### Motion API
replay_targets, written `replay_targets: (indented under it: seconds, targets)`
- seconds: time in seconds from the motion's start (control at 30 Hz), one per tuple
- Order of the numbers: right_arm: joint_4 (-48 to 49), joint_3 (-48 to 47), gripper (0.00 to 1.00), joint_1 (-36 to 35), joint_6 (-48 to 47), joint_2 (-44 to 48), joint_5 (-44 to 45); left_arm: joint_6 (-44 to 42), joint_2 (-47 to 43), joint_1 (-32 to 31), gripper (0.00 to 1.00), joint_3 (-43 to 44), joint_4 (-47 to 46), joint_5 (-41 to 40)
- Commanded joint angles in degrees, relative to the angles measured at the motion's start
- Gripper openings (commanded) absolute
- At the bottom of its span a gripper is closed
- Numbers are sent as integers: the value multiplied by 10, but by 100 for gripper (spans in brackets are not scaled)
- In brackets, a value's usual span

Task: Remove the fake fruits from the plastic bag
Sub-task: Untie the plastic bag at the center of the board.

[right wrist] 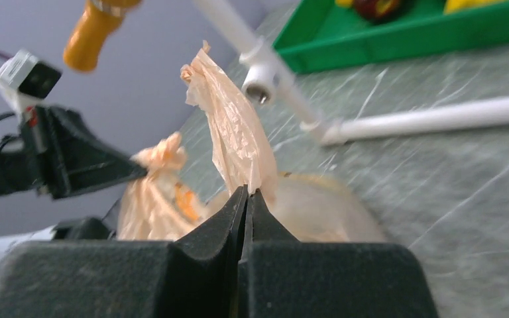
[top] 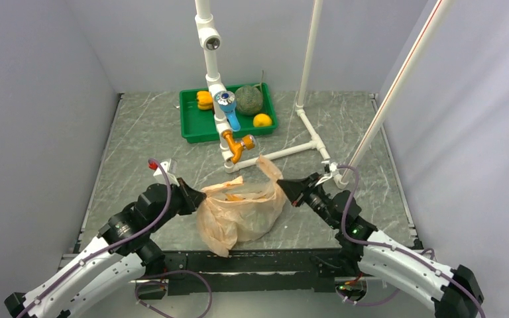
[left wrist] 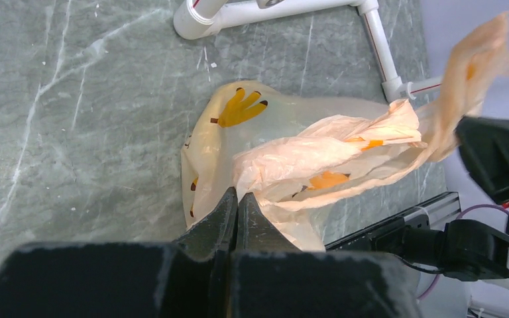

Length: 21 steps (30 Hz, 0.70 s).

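Observation:
The peach-beige plastic bag [top: 238,215] with yellow banana prints is held up between my arms. My left gripper [top: 201,195] is shut on the bag's left edge, seen close in the left wrist view [left wrist: 237,193] with the bag [left wrist: 318,156] beyond it. My right gripper [top: 286,187] is shut on the bag's right handle strip [right wrist: 235,139], which stands up above its tips [right wrist: 247,192]. No fruit shows through the bag. A round yellow fruit [top: 262,120] lies in the green tray [top: 192,132]. A dark maroon thing [right wrist: 378,6] shows in the tray in the right wrist view.
The tray at the back also holds a grey-green melon [top: 249,99] and a yellow pepper [top: 204,99]. A white pipe frame [top: 275,154] with a blue valve and an orange tap [top: 238,144] stands just behind the bag. Grey walls enclose the table.

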<state>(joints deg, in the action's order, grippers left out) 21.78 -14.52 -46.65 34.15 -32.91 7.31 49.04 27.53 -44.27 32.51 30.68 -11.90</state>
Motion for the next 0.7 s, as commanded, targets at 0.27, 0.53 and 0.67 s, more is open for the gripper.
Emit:
replay_targets:
  seconds: [0.27,0.53,0.67]
  targets:
    - [351,95,0,69,128,-108,-291,-1,-22,1,0,21,-8,-18]
    - [-307,-178,74,61,-159,-70,-163,-11,-47,1,0,16,-3,-5]
    - [-356,-244,99,-26,-200,-96,-45,-25,-38,1,0,21,0,-3]
